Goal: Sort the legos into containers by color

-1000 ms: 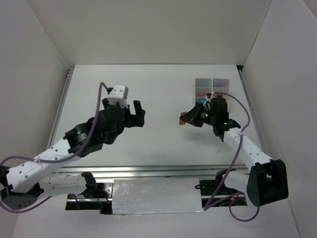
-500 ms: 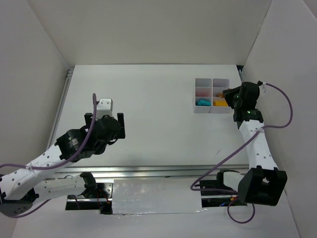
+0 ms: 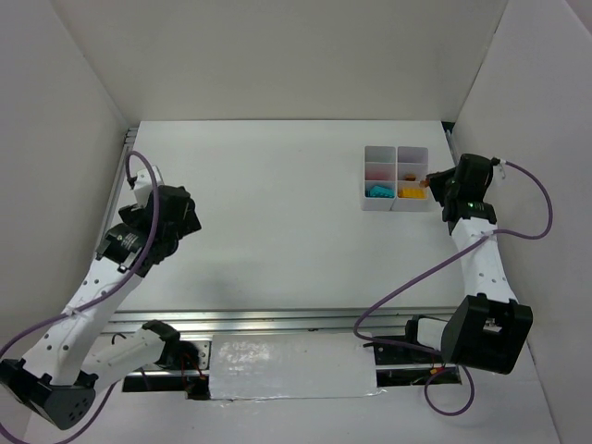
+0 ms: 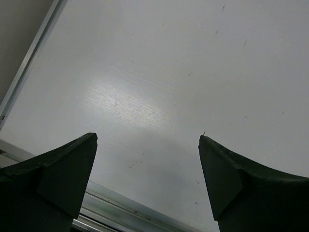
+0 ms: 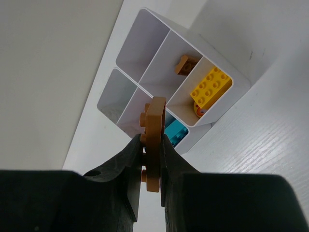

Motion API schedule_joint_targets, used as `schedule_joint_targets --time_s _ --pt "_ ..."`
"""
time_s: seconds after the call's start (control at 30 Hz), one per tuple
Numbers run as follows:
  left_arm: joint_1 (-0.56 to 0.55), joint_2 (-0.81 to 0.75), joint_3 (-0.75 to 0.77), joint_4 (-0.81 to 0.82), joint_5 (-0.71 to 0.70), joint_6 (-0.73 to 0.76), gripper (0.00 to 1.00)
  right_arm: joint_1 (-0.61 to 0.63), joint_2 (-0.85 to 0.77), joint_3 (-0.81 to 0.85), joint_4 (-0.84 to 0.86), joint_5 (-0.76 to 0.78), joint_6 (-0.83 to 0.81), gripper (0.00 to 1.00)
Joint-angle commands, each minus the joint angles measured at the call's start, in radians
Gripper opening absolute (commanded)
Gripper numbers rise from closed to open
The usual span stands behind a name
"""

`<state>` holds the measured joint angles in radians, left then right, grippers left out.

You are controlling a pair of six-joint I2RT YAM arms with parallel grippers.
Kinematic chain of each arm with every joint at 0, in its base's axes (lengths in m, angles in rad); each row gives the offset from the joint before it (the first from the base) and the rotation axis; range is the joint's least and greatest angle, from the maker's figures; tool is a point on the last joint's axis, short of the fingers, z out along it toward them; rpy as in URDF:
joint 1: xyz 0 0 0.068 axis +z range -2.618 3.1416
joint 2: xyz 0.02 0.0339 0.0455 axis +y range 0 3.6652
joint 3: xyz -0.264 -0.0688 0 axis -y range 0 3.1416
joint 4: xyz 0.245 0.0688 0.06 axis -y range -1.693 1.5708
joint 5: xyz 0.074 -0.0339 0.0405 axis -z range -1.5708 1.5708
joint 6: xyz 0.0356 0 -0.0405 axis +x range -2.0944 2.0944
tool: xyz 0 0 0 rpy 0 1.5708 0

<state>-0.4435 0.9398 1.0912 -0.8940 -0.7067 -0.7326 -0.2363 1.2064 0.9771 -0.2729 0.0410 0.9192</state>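
Note:
My right gripper (image 5: pixel 152 141) is shut on a flat orange-brown studded lego (image 5: pixel 155 113), held on edge above the near corner of the white tray of containers (image 5: pixel 222 108). One cell holds a yellow brick (image 5: pixel 211 87) and another a small brown piece (image 5: pixel 186 64). A cyan brick (image 5: pixel 174 131) lies in the cell beside the yellow one. From above, the right gripper (image 3: pixel 433 183) hangs at the right side of the tray (image 3: pixel 380 148), where cyan (image 3: pixel 377 191) and yellow (image 3: pixel 412 192) bricks show. My left gripper (image 4: pixel 147 137) is open with only bare table between its fingers; it sits at the far left (image 3: pixel 176 215).
An aluminium rail (image 4: pixel 120 205) runs along the table's near edge (image 3: pixel 277 319). White walls enclose the table, and the right wall (image 3: pixel 518 139) stands close behind the right arm. A purple cable (image 3: pixel 532 199) loops off the right wrist.
The right gripper carried the orange-brown lego from the table's middle to the tray's right side. The left arm swung back from the centre to the table's left edge, still open.

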Motion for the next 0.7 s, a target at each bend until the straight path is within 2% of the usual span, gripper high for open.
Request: schedule_joint_targets --time_s 0.0,0.1,0.23,0.67 --pt "0.028 0.016 0.010 0.049 0.049 0.067 0.99 -0.008 -0.022 0.026 0.052 -0.006 -0.008 0.00" --pt "0.028 0.031 0.000 0.044 0.056 0.097 0.99 -0.009 -0.004 0.028 0.047 -0.004 -0.014 0.00" --pt "0.028 -0.012 -0.069 0.122 0.105 0.137 0.99 -0.009 0.004 0.017 0.066 -0.019 -0.017 0.00" --pt "0.029 0.001 -0.073 0.129 0.167 0.134 1.00 -0.011 0.024 0.005 0.103 -0.061 -0.017 0.00"
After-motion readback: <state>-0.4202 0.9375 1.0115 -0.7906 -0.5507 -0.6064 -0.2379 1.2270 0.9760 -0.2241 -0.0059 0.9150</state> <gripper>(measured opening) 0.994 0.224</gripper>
